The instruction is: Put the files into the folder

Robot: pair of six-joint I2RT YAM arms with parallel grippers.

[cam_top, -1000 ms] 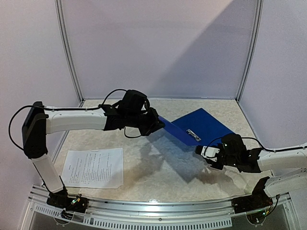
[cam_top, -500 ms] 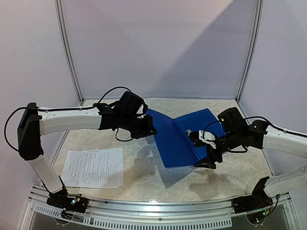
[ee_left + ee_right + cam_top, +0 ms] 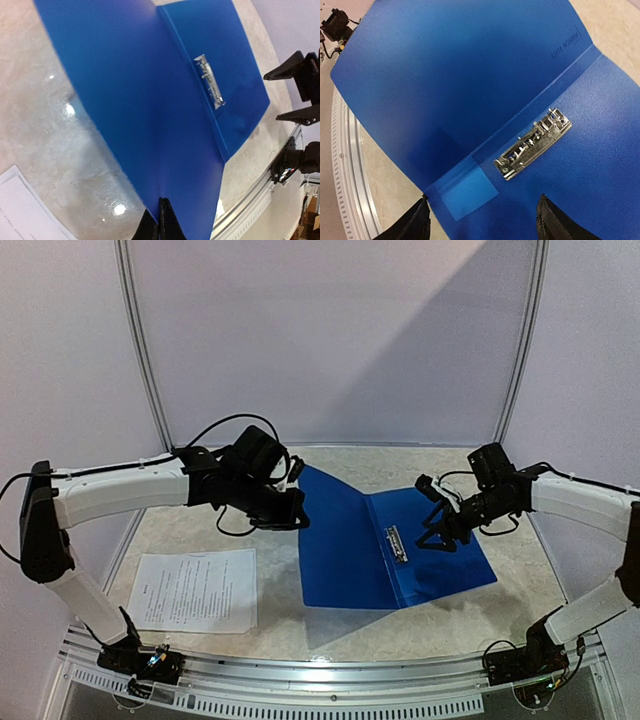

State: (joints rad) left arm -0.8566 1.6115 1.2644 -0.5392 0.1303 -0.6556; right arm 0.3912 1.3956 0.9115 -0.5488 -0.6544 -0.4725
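The blue folder (image 3: 350,550) lies open a little right of the middle of the pale speckled surface (image 3: 440,615), its spine running from the far edge towards the near edge. The right-hand half rests flat. The metal clip (image 3: 397,543) sits just right of the spine, and in the right wrist view it (image 3: 532,145) shows up bright against the blue.

The left gripper (image 3: 285,510) reaches in from the left edge and has its jaws pinched together on the outer edge of the folder's left-hand cover. From the left wrist the thin dark tips (image 3: 161,222) meet right on that blue edge. The cover looks lifted off the surface on that side, with a shadow under it.

The right gripper (image 3: 437,520) hangs over the flat half, close to the clip, with its jaws spread wide and nothing between them. Its own camera shows the two dark fingertips (image 3: 412,225) well apart above the cover.

The files (image 3: 195,590), white printed sheets, lie flat near the near-left corner of the surface, well apart from the folder and untouched by either arm.
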